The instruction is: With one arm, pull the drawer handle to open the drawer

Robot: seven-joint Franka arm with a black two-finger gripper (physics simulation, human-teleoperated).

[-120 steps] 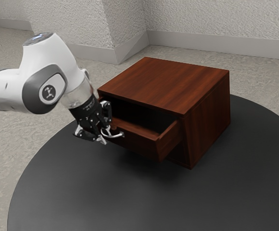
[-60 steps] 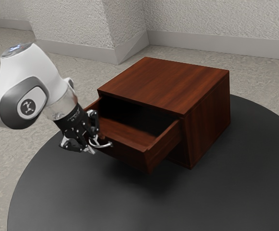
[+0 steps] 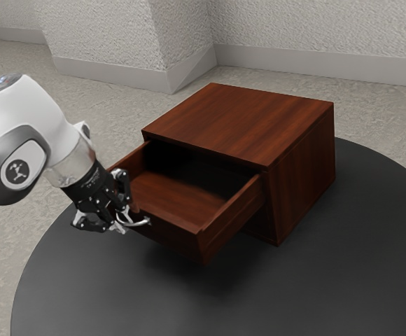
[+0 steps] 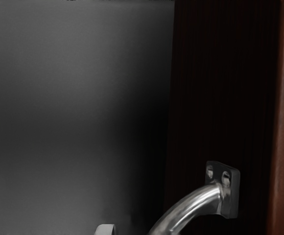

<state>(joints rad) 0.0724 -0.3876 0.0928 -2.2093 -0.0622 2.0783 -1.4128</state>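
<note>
A dark wooden cabinet (image 3: 259, 140) stands on a round black table (image 3: 315, 280). Its single drawer (image 3: 182, 203) is pulled well out toward the exterior view's left, and its inside looks empty. My black gripper (image 3: 122, 215) is at the drawer's front, shut on the silver handle (image 3: 134, 221). In the wrist view the curved metal handle (image 4: 191, 210) and its mounting plate (image 4: 224, 188) sit against the dark drawer front (image 4: 215, 98), just under my hand.
The white arm (image 3: 28, 154) reaches in from the exterior view's left, low over the table's edge. Speckled floor and a white wall corner (image 3: 168, 42) lie behind the cabinet. Bare black tabletop spreads in front of the drawer.
My gripper has moved toward the exterior view's left and down while holding the handle. The drawer has slid farther out of the cabinet with it.
</note>
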